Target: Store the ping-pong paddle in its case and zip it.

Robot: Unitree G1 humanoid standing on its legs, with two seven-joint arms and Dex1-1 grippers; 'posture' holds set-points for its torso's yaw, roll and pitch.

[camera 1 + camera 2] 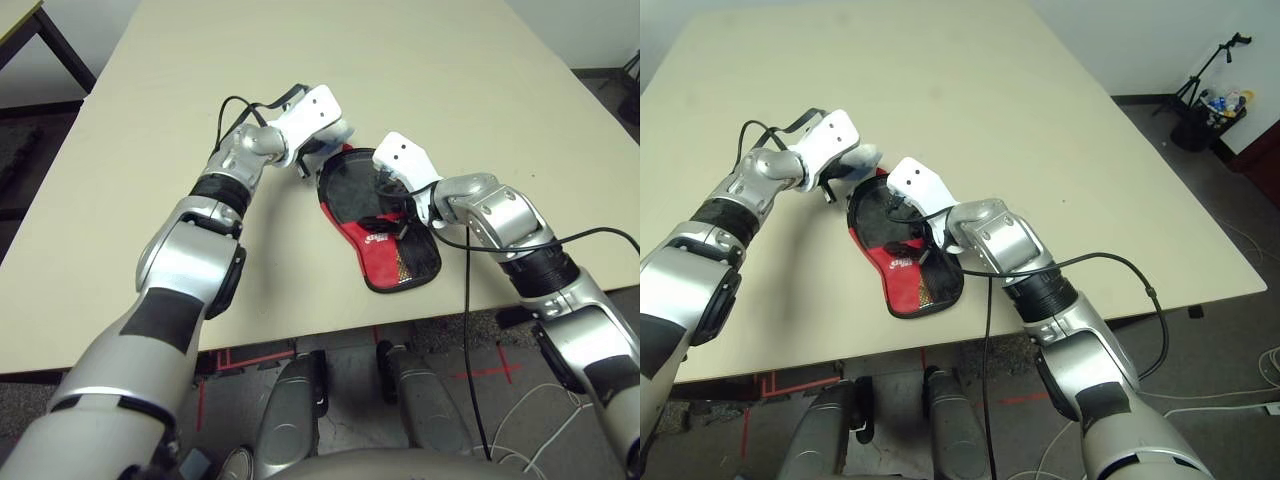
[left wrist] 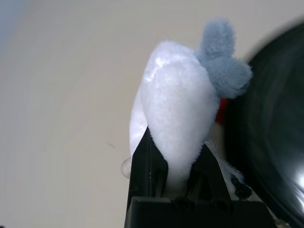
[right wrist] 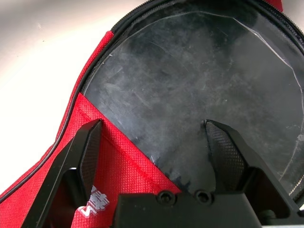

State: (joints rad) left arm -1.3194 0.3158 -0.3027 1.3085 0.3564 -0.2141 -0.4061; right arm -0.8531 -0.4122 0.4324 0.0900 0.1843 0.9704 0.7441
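The table (image 1: 450, 80) stretched wide and bare on the far side and to the right, with open surface all round the work; only the near edge came close, the case's narrow end lying a short way in from it.

On the left, the left gripper (image 2: 176, 156) was clamped on a grey-white plush toy (image 2: 178, 104), its two black fingers (image 2: 147, 161) pressed against the toy's lower part while the bulk of it bulged out past the tips. In the head view that gripper sat at the far-left rim of the case, the toy just beside the round end.

In the middle lay the case (image 1: 375, 225), flat on the table. Its long axis ran from far-left to near-right: the round end with the clear plastic side pointed away, the red panel with white lettering and the mesh patch pointed toward the near edge. Under the clear side a round black face showed, the ping-pong paddle (image 3: 199, 90), lying inside the case; its handle could not be made out.

On the right, the right gripper (image 3: 156, 142) hung over the case with its fingers spread wide apart, holding nothing, one fingertip above the red panel and the other above the clear window.
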